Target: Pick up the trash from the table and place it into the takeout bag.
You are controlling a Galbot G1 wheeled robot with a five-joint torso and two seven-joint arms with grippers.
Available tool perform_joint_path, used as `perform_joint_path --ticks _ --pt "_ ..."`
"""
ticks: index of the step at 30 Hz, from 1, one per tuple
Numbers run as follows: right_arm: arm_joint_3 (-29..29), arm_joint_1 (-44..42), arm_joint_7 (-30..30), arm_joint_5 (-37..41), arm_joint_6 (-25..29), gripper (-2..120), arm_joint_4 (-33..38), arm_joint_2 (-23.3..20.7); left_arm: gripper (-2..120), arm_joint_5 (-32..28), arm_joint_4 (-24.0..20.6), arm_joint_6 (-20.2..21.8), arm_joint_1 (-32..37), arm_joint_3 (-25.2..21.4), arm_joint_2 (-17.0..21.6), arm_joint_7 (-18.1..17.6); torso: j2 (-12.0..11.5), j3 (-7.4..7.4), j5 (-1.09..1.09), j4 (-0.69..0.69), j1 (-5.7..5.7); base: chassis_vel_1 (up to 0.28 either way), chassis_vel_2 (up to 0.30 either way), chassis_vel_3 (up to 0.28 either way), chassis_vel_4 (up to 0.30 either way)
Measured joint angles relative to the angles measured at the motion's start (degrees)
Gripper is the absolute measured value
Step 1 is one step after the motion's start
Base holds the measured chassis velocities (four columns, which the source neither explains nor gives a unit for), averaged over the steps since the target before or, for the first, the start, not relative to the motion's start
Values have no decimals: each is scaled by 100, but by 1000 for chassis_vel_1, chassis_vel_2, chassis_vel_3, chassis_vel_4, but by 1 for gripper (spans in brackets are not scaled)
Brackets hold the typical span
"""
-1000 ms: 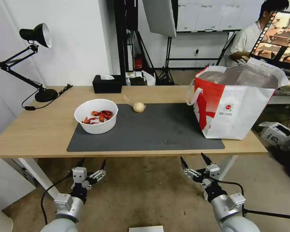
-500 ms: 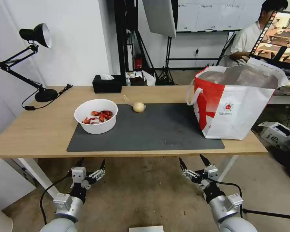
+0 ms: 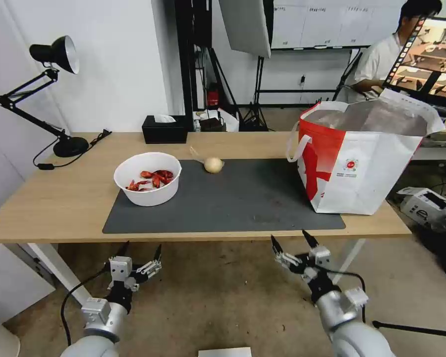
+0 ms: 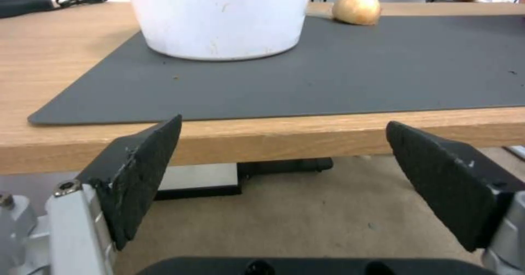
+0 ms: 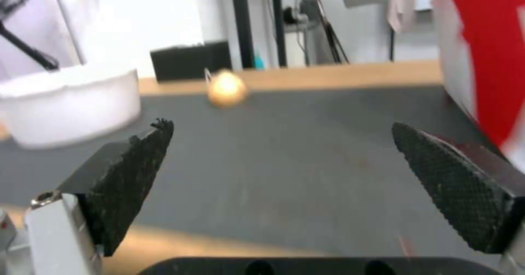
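The right claw point(image 3: 295, 242), its two black textured fingers spread wide and holding nothing, now sits higher and further left in the lower right of the head view than a second ago, its tips just under the front edge of the bench point(image 3: 59, 198). I judge this the start of a reach toward the trash, with nothing yet gripped. The left claw point(image 3: 139, 251), also wide and empty, hangs low in the lower left, unmoved.

In the right wrist view, beyond the claw's diamond-patterned rubber pads point(image 5: 454, 184), lies the flat, matte dark grey rectangular mat point(image 5: 284, 152). On its far edge rests the beige round lump point(image 5: 226, 89), smooth and onion-like.

In the left wrist view the white round bowl point(image 4: 219, 16) shows plain, slightly scuffed plastic walls; the head view shows red crayfish shells point(image 3: 152, 179) inside it, left of centre. The lump lies just right of it, apart.

At the right of the frame stands the large boxy white takeout bag with a red side panel point(image 3: 366, 163), mouth open, silvery foil lining and soft loop handles, stiff enough to stand alone.
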Motion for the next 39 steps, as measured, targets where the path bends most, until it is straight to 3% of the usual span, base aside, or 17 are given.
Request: perform_joint_path --ticks 7,9,15,18,24,26,28,34,39 --pt "-765 1624 109 546 -301 100 -593 -230 100 12 5 0 -7 0 -12 2 0 0 0 -1 0 0 0 0 0" --pt "-1297 2435 243 751 -382 100 -959 -257 100 12 5 0 9 -19 -16 13 -1 1 0 -1 1 0 0 0 0" --pt "-2309 3871 503 1081 -501 100 -1917 -31 100 5 3 -1 44 -91 -12 26 -1 1 1 -1 1 0 0 0 0" --pt "-3008 5041 640 1320 -532 100 -2787 266 100 -2 0 0 72 -114 -18 27 -1 1 -1 0 1 0 0 0 0" --pt "-3589 5991 653 1503 -652 100 -3881 768 100 -3 8 0 80 -118 -39 27 0 1 -1 -1 1 0 0 0 0" --pt "-3833 6405 649 1513 -800 100 -4567 1105 100 -4 32 0 76 -119 -45 28 -1 1 -1 0 1 0 0 0 0" --pt "-3894 6525 647 1513 -864 100 -4788 1227 100 -5 40 0 73 -119 -45 27 -1 1 -3 -1 1 0 0 0 0" --pt "-4088 7271 330 1352 -1154 100 -6569 2283 100 -20 120 -41 72 -120 -26 25 -1 0 -2 1 1 0 0 0 0" --pt "-4082 7543 82 1152 -1336 100 -7353 2717 100 -24 170 -78 73 -111 -23 25 0 0 -2 0 0 0 0 0 0"
